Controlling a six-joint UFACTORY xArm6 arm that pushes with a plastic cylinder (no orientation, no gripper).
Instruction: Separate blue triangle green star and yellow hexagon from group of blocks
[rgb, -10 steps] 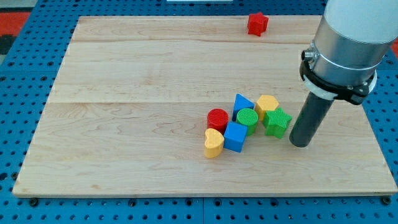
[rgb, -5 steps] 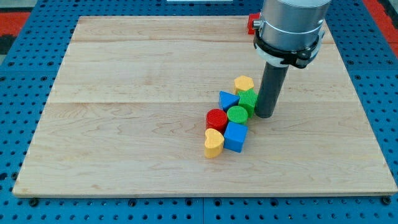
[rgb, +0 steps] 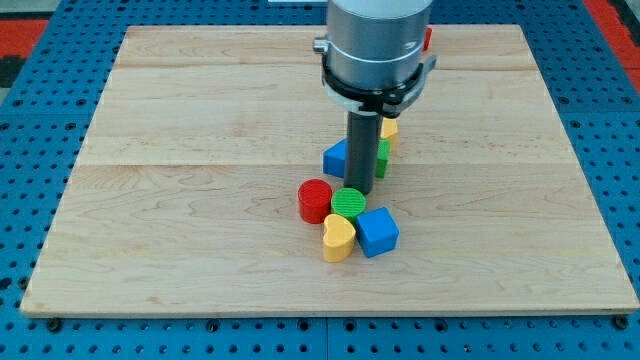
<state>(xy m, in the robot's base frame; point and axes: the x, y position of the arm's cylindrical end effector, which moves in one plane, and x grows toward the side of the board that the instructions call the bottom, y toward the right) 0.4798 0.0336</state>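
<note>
My tip (rgb: 361, 190) stands in the middle of the block group, just above the green cylinder (rgb: 348, 203). The blue triangle (rgb: 336, 156) sticks out to the left of the rod. The green star (rgb: 382, 157) and the yellow hexagon (rgb: 388, 130) peek out on the rod's right side, mostly hidden behind it. Below them sit the red cylinder (rgb: 315, 200), the yellow heart (rgb: 338, 238) and the blue cube (rgb: 377, 231), close together.
A red block (rgb: 427, 38) at the view's top is almost hidden behind the arm's grey body (rgb: 377, 45). The wooden board (rgb: 180, 200) lies on a blue pegboard.
The rod has swept from the view's right to the left into the group. It pushed the green star, yellow hexagon and blue triangle leftward and upward, and shifted the red cylinder and green cylinder left.
</note>
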